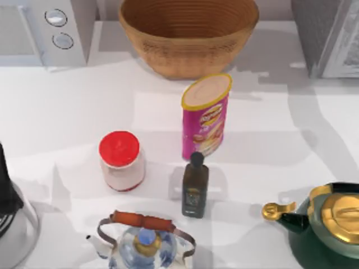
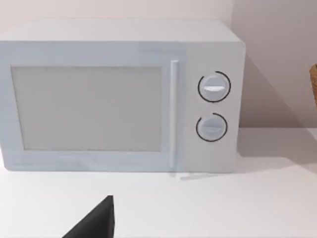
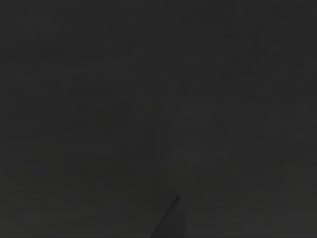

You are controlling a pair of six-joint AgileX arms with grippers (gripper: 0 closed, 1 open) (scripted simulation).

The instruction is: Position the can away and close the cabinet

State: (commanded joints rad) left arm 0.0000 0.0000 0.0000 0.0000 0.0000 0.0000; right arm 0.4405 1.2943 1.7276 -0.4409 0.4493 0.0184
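Tall pink cylindrical chip can point(image 1: 206, 116) stands upright mid-table, ungrasped, awaiting stowage; neither claw's state can be told.

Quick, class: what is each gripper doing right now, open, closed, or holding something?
Left gripper: a dark part of it hangs in front of the microwave; open or closed cannot be told.
Right gripper: its wrist view is dark; cannot be told.

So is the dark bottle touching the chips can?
Cannot tell. In the top view the dark bottle's cap overlaps the chips can's base, showing no clear gap or contact.
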